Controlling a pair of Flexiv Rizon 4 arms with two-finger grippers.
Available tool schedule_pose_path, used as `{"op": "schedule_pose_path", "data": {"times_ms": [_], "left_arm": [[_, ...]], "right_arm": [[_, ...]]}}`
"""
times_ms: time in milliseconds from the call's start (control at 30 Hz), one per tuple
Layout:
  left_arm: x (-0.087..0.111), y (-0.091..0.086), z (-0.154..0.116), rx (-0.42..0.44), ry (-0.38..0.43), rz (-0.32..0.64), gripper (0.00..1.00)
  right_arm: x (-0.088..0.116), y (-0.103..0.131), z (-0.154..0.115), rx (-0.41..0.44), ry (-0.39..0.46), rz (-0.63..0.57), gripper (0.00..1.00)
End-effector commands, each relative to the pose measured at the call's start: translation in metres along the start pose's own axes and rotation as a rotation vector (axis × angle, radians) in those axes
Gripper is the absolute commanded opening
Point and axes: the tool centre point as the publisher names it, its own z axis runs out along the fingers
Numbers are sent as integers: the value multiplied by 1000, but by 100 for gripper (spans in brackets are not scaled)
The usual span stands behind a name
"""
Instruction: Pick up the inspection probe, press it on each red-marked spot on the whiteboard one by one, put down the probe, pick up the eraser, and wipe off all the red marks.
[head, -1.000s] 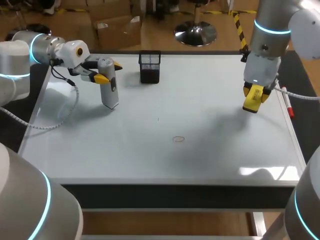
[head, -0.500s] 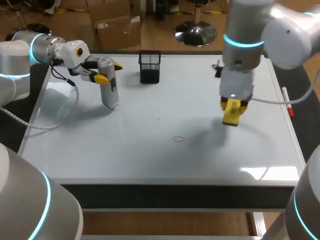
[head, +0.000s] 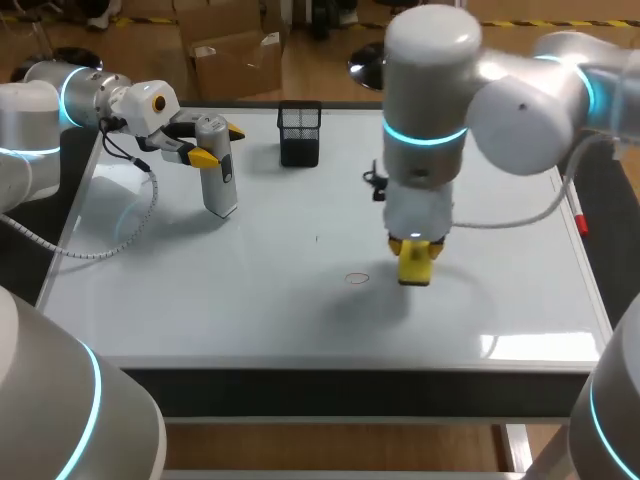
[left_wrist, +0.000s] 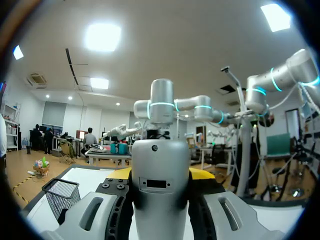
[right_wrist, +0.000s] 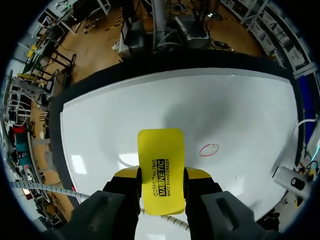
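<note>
And there was the yellow eraser (head: 414, 262), clamped between the right jaws, which were closed on its two long sides. Its long axis ran straight out along the fingers, free end aimed down at the whiteboard (head: 250, 320). The red mark (head: 357, 278), a small open oval, was the thing to watch. The eraser hung just beside it, on the side the right arm came in from, not over it. In the right wrist view the mark sat a little short of the eraser's tip and off to one flank. Whether the tip touched the board I couldn't tell, though the shadow under it hinted at a thin gap. By my reading the wipe called for a short sideways slide across the oval, and the right arm was plainly the nearer one. Well apart from the mark, toward the left arm's far corner, the left jaws were closed on the upper part of the grey probe (head: 216, 165), which hung upright with its foot clear of the board. The black mesh basket (head: 299, 133) stood beyond the mark near the board's far edge; what it held, if anything, I couldn't make out
</note>
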Motion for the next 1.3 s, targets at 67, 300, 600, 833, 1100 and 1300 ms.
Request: {"op": "schedule_pose_path", "data": {"times_ms": [67, 300, 600, 833, 1100, 1300], "left_arm": [[0, -2, 0, -2, 2, -1, 0], [0, -2, 0, -2, 2, -1, 0], [0, -2, 0, -2, 2, -1, 0], [0, -2, 0, -2, 2, -1, 0], [0, -2, 0, -2, 2, -1, 0], [0, -2, 0, -2, 2, -1, 0]], "right_arm": [[-32, 2, 12, -11, 32, -35, 0], [-72, 3, 19, -35, -2, -89, 0], [-103, 1, 27, -55, -31, -125, 0], [-115, 1, 36, -68, -47, -136, 0], [-114, 3, 45, -76, -51, -142, 0], [-106, 2, 52, -85, -51, -141, 0]]}}
